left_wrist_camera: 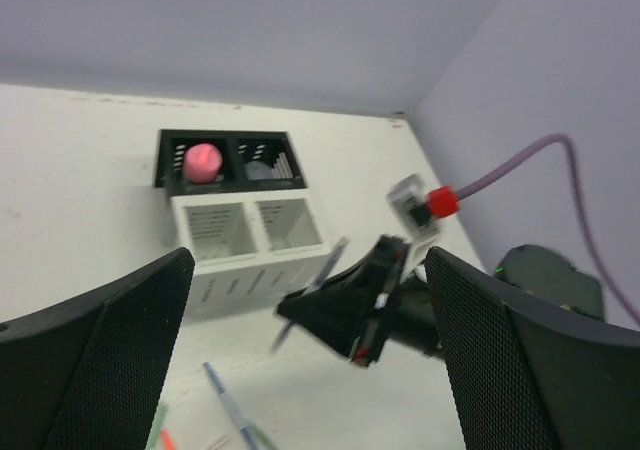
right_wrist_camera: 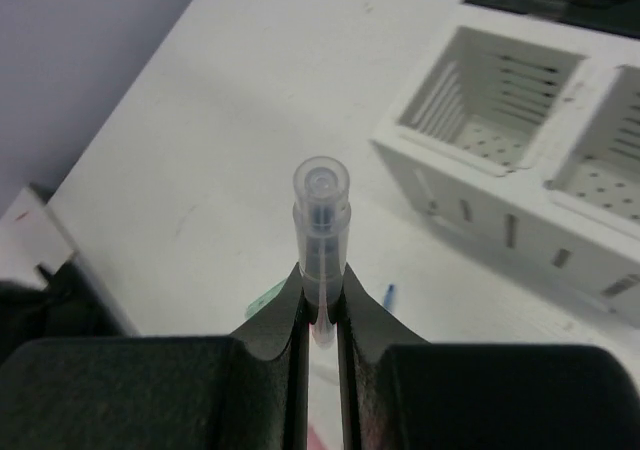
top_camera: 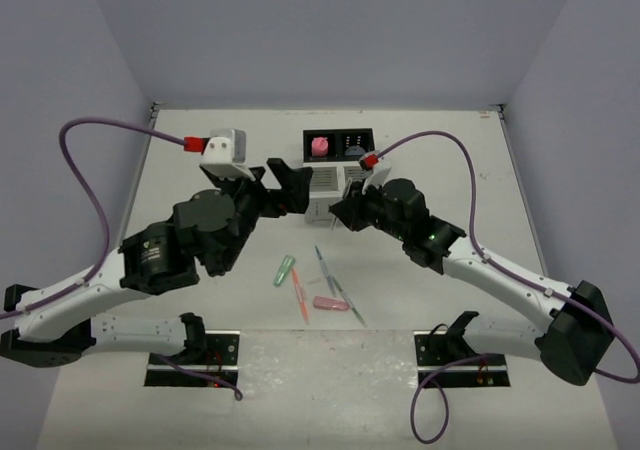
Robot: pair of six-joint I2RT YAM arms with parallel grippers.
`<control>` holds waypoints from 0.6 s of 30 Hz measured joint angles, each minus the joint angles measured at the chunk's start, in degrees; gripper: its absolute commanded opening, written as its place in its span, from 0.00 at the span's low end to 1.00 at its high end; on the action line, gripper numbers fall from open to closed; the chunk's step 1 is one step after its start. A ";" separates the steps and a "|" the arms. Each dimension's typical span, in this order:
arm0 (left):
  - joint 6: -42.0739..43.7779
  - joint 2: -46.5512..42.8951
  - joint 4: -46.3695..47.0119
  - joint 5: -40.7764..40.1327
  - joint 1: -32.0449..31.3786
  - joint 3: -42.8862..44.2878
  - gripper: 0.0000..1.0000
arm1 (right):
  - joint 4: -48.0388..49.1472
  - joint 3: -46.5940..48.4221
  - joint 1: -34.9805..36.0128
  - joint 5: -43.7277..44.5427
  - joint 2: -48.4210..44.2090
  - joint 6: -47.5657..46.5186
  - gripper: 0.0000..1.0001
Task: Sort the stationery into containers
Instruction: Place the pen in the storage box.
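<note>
My right gripper (right_wrist_camera: 320, 282) is shut on a thin clear-grey pen (right_wrist_camera: 322, 215), which sticks out past its fingertips. In the left wrist view that pen (left_wrist_camera: 318, 285) hangs tilted in front of the white bins (left_wrist_camera: 250, 235). My left gripper (left_wrist_camera: 308, 262) stands wide open just beside it, holding nothing. In the top view the left gripper (top_camera: 280, 182) and right gripper (top_camera: 345, 210) face each other in front of the containers (top_camera: 335, 170). A round pink thing (left_wrist_camera: 203, 162) and a grey-blue puck (left_wrist_camera: 260, 170) lie in the black bins.
On the table near the arms lie a green marker (top_camera: 285, 269), an orange pen (top_camera: 299, 296), a blue pen (top_camera: 322, 262), a pink marker (top_camera: 331, 304) and a grey pen (top_camera: 351, 307). Purple cables (top_camera: 90, 185) arc over both arms. Walls close in the table's back and sides.
</note>
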 measured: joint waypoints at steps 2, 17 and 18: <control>-1.58 -4.35 -4.13 -0.70 0.03 -3.96 1.00 | -0.52 1.20 -0.97 5.34 1.09 0.00 0.00; -11.58 -15.30 -18.86 4.72 -0.08 -30.22 1.00 | -1.88 13.62 -9.00 20.58 13.70 -2.79 0.00; -11.58 -15.01 -18.92 5.02 -0.08 -30.55 1.00 | -1.92 14.00 -9.21 20.95 14.85 -3.07 0.00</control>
